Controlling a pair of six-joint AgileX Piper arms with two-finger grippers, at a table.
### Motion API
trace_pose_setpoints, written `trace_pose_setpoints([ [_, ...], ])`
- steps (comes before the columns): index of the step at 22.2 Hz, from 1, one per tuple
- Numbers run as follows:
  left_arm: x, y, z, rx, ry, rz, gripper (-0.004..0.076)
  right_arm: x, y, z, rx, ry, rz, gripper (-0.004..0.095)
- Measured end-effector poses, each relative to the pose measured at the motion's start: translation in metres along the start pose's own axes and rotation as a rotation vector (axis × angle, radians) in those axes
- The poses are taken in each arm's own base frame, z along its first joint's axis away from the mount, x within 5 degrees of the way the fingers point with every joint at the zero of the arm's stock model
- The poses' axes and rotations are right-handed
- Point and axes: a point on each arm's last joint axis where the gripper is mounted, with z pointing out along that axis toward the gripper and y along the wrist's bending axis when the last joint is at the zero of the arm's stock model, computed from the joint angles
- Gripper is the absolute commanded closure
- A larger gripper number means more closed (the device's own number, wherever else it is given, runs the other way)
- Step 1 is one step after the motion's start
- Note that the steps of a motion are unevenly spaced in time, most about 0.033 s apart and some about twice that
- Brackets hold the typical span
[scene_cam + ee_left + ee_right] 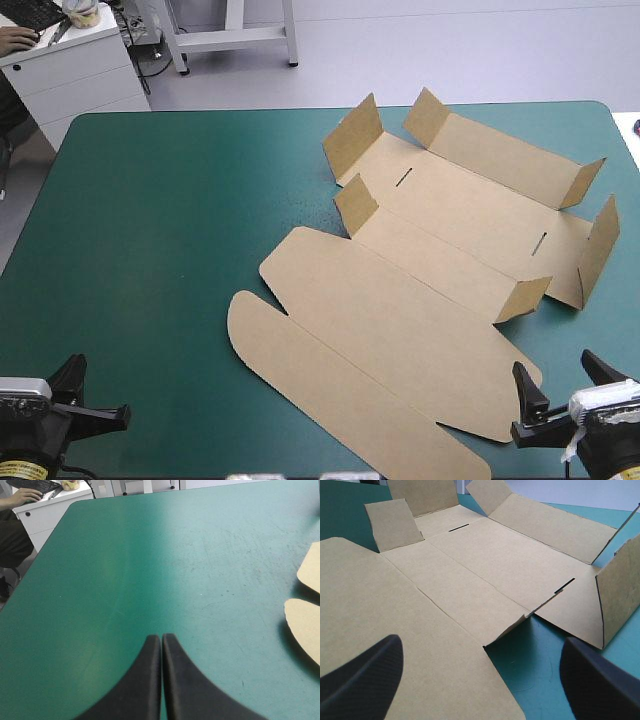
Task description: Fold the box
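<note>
Brown box (440, 260) lying open as a cut sheet on the right half of the tabletop (150, 250).

Only the high view takes in the whole sheet. It slants from near the far edge to the near edge, with its big rounded panels flat and its long wall and small corner flaps half raised. The left wrist view catches just two rounded flap ends beside the bare teal-green cover (165, 565), ahead of the left claw (161, 641), whose black fingers (149, 685) are pressed together. The right wrist view shows the creases and two narrow slots (459, 528) up close. The right claw (481, 639) is spread wide, one finger over the flat panel and the other over bare cover.
</note>
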Motion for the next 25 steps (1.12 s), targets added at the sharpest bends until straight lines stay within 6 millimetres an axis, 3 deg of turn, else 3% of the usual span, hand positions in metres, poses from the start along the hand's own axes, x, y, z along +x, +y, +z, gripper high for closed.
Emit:
trace_pose_setpoints([
  [7, 0.0, 0.0, 0.0, 0.0, 0.0, 0.0, 0.0734, -0.002, -0.012, 0.0, 0.13, -0.032, 0.417, 0.0112],
  [11, 0.0, 0.0, 0.0, 0.0, 0.0, 0.0, 0.0734, -0.026, -0.017, 0.009, 0.168, 0.034, 0.582, 0.0112],
  [14, 0.0, 0.0, 0.0, 0.0, 0.0, 0.0, 0.0734, -0.051, -0.022, 0.032, 0.206, 0.138, 0.649, 0.0112],
  [19, 0.0, 0.0, 0.0, 0.0, 0.0, 0.0, 0.0734, -0.086, -0.031, 0.088, 0.259, 0.302, 0.704, 0.0112],
  [25, 0.0, 0.0, 0.0, 0.0, 0.001, 0.0, 0.0734, -0.086, -0.039, 0.15, 0.331, 0.547, 0.705, 0.0113],
])
